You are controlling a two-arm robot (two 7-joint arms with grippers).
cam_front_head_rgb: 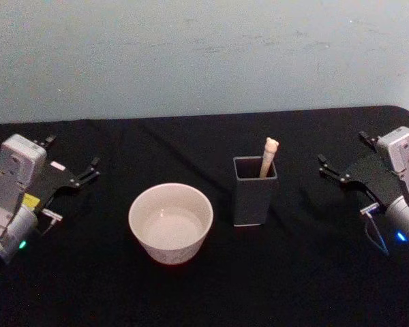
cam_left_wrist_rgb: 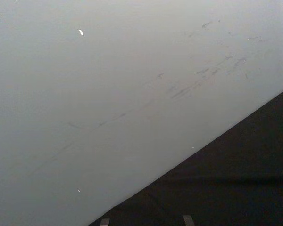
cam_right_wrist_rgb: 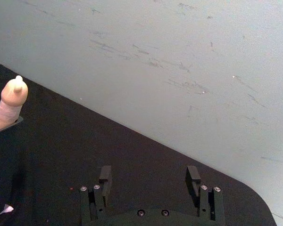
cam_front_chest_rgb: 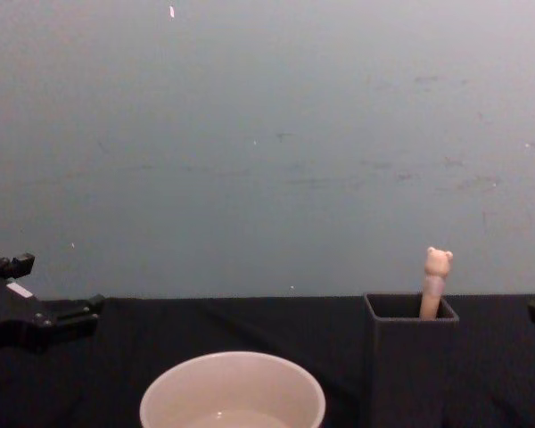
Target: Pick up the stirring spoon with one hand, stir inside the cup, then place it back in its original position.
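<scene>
**Table (cam_front_head_rgb: 300, 279), black-covered.** The cup (cam_front_head_rgb: 170, 219), round and cream-white, stands upright near the middle. To its right and apart from it stands the dark grey square holder (cam_front_head_rgb: 254, 194), also upright. The stirring spoon (cam_front_head_rgb: 268, 157) rests inside the holder, its beige handle leaning into the far right corner and its bear head above the rim. The left pincer (cam_front_head_rgb: 73, 150) is at the table's left side, spread wide and empty. The right pincer (cam_front_head_rgb: 342, 148) is at the right side, also wide and empty, well apart from the holder.
</scene>
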